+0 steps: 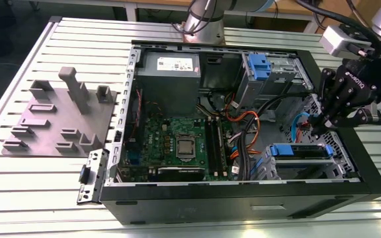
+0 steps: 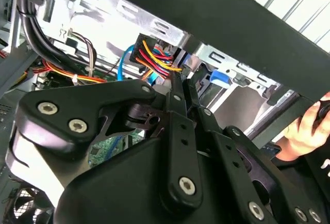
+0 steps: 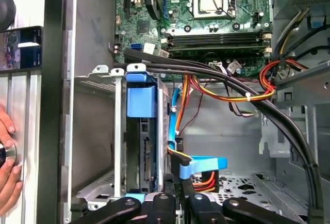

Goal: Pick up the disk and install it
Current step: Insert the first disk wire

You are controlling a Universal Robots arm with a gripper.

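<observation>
Sitting caged: one disk (image 3: pixel 140 146).

Blue-railed disk (image 1: pixel 301 150) seated in the case's drive cage (image 1: pixel 270 168).

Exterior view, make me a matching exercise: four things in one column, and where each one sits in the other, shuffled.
1 disk
2 gripper
3 power supply
4 grey fixture plate

A on the table, outside the case
B in the case's far corner
C in the drive cage
D above the case's wall on the exterior view's right

Pairs: 1-C, 2-D, 3-B, 4-A
</observation>
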